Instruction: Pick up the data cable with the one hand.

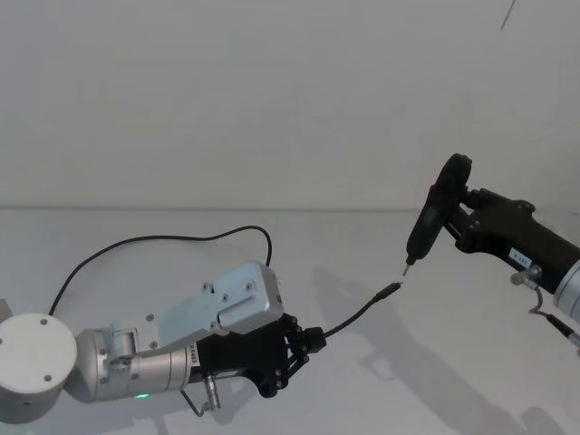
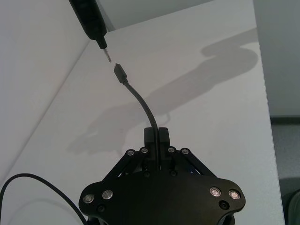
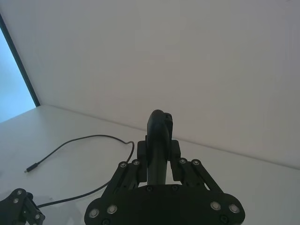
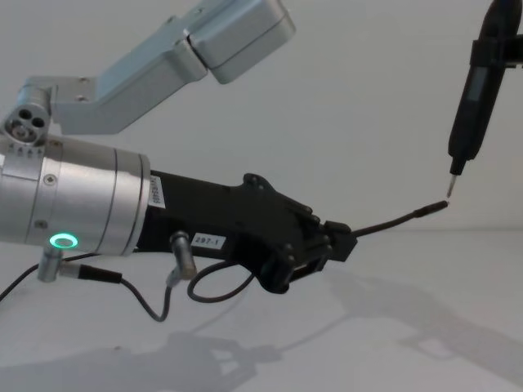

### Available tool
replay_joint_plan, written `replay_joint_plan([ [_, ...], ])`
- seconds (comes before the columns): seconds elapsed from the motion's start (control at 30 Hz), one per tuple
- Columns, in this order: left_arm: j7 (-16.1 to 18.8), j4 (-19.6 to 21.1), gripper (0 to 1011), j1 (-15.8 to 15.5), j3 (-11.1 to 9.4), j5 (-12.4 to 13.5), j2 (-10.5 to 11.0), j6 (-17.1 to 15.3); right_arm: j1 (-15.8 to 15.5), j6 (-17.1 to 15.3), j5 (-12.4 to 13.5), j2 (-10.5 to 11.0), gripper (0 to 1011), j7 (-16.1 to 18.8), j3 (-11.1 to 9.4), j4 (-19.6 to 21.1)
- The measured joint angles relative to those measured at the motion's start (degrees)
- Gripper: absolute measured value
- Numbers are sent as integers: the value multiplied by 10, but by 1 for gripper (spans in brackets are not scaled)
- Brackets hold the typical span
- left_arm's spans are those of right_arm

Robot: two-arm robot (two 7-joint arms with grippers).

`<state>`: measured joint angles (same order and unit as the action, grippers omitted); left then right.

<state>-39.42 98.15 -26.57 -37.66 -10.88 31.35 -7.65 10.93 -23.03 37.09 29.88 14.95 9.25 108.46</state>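
With the left hand [image 4: 339, 242] clamped on the data cable [image 2: 140, 101] near its plug, raised off the table [image 1: 453, 362], and the right hand [image 3: 159, 159] closed on the pen-like tool [image 4: 472, 98], we should keep grip firm while holding still.

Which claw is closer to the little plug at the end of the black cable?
Left. The left claw is shut on the data cable a short way behind its plug tip. The right claw sits higher, holding a pen-like tool whose point nearly meets the plug.
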Motion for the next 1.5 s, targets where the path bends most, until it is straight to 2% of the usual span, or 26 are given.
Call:
replay_joint_plan([
  [0.87,0,0,54,0,0,0,0,0,5,-12,13,16,279,-4,12,2],
  [1.5,0,0,54,0,0,0,0,0,7,-6,15,24,279,-10,19,1],
])
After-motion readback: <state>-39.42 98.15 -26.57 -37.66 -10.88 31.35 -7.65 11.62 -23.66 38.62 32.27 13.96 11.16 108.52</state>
